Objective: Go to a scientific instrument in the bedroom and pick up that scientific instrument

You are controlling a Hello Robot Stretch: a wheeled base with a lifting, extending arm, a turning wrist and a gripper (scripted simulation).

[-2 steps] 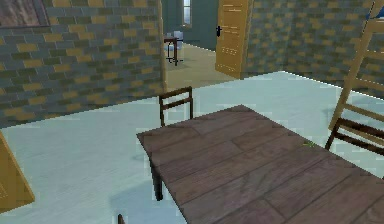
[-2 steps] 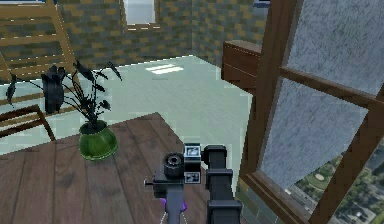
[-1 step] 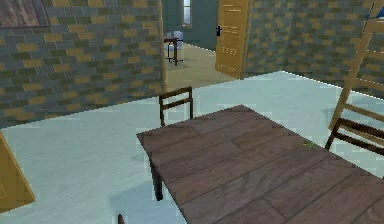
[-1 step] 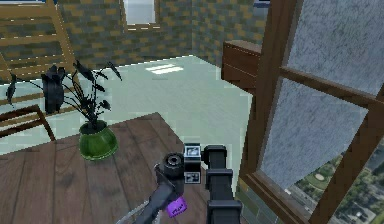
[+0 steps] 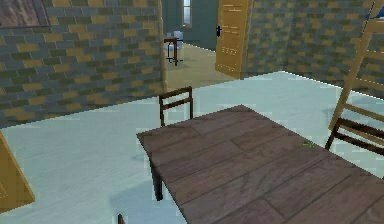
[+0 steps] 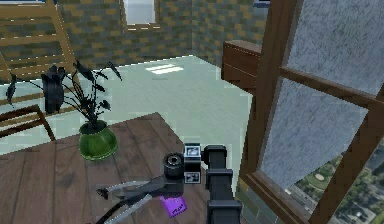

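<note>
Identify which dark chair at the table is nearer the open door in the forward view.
The chair at the table's far end, left of the door; the other chair sits at the view's right edge.

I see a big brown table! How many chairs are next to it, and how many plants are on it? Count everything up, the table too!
Dark wooden table: 1
Wooden chairs at it: 2
Potted plant on it: 1
Total: 4
</note>
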